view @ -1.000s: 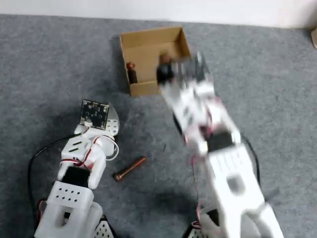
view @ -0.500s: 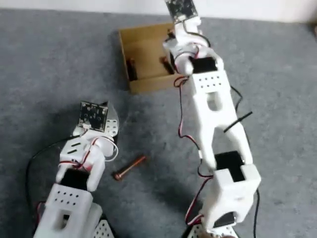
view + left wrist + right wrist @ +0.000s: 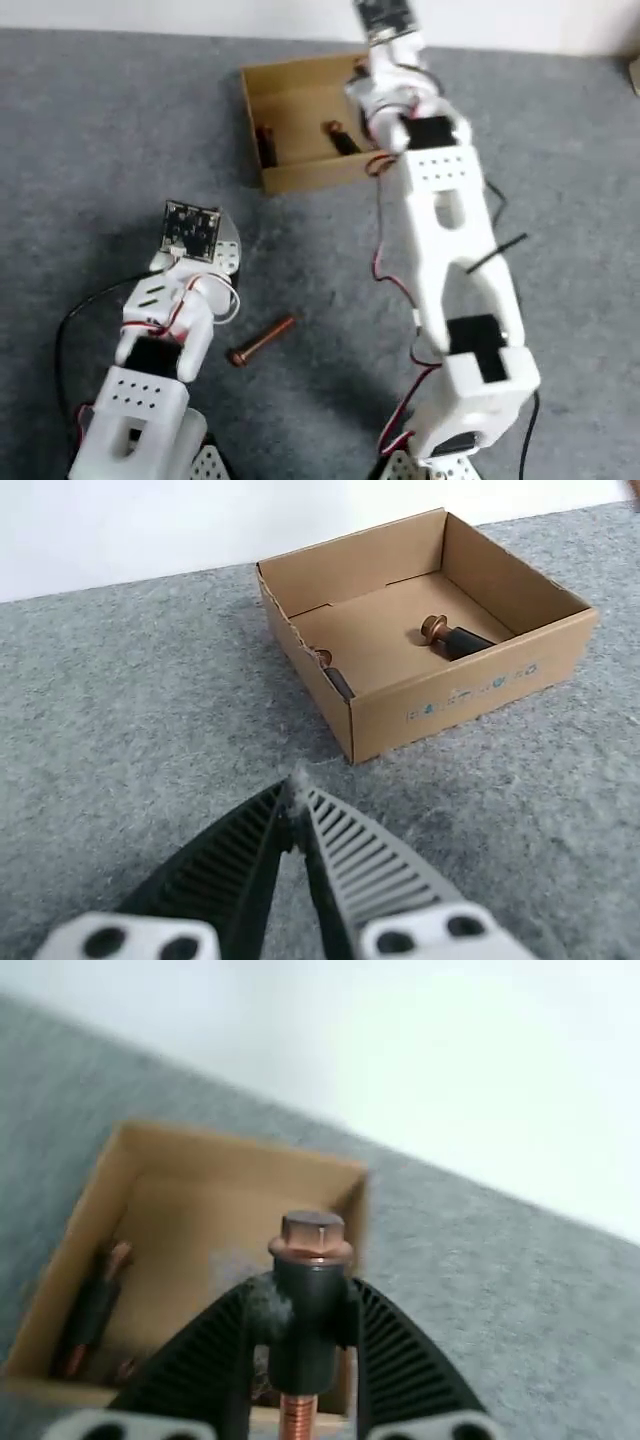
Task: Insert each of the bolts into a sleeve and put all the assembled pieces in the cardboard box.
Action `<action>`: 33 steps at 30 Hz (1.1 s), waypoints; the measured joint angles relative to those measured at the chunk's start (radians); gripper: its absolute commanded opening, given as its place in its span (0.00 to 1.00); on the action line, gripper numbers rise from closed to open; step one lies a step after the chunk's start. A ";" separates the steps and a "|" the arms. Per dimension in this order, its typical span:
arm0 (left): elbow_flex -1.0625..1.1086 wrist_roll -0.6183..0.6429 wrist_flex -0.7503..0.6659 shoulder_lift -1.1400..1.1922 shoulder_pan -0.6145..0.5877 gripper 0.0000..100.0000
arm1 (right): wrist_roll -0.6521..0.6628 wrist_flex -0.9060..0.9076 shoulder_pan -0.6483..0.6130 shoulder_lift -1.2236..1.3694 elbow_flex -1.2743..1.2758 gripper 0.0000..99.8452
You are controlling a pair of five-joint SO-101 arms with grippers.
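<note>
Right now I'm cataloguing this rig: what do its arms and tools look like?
The left arm and right arm are blocky white plastic with black motors, loose red and black wires, and a bare circuit board at each wrist. The left tool has ribbed wedge fingers, one black, one grey; the right tool has black ones.

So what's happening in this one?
The right gripper holds a sleeved bolt above the box. At least one finished piece lies inside by a wall. The left gripper is shut and empty over the mat, with a bare bolt lying beside that arm.
</note>
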 measured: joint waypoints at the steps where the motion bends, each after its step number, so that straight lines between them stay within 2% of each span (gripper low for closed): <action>1: 0.000 0.000 0.000 0.000 0.000 0.02 | -0.020 0.000 0.020 -0.006 -0.002 0.00; 6: 0.000 0.000 0.000 0.000 0.000 0.02 | -0.049 -0.017 0.072 0.048 -0.002 0.00; 20: 0.009 0.000 -0.041 0.000 -0.002 0.02 | 0.008 -0.204 -0.023 0.285 0.000 0.00; 33: 0.009 -0.002 -0.041 0.000 0.002 0.02 | 0.008 -0.387 -0.032 0.468 0.000 0.00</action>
